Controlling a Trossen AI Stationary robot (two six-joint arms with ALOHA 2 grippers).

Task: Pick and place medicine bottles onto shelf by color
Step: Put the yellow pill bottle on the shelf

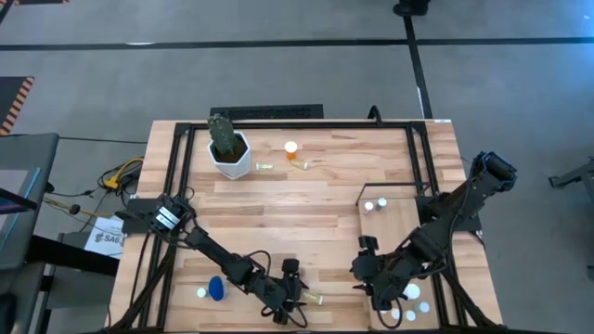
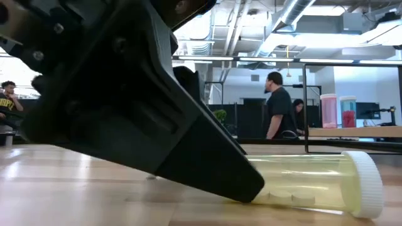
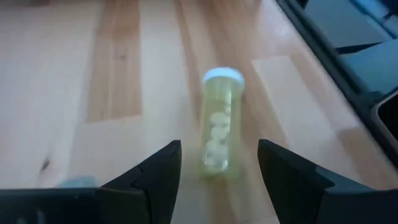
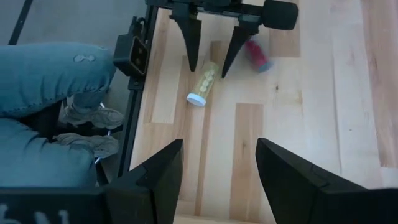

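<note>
A yellow-green bottle [image 3: 219,134] with a white cap lies on its side on the planked tabletop near the front edge; it also shows in the high view [image 1: 314,299]. My left gripper [image 3: 217,168] is open and low over the table. Its fingers stand on either side of the bottle's bottom end with a gap on each side, as the right wrist view [image 4: 211,62] also shows. My right gripper [image 4: 217,168] is open and empty, just left of the pale shelf [image 1: 399,241], which bears several white-capped bottles [image 1: 413,292].
A blue bottle [image 1: 215,289] and a white cap [image 1: 201,293] lie left of my left gripper. An orange bottle [image 1: 291,148], two small vials and a cactus pot [image 1: 229,148] stand at the back. A person's legs [image 4: 56,81] are at the table's near edge.
</note>
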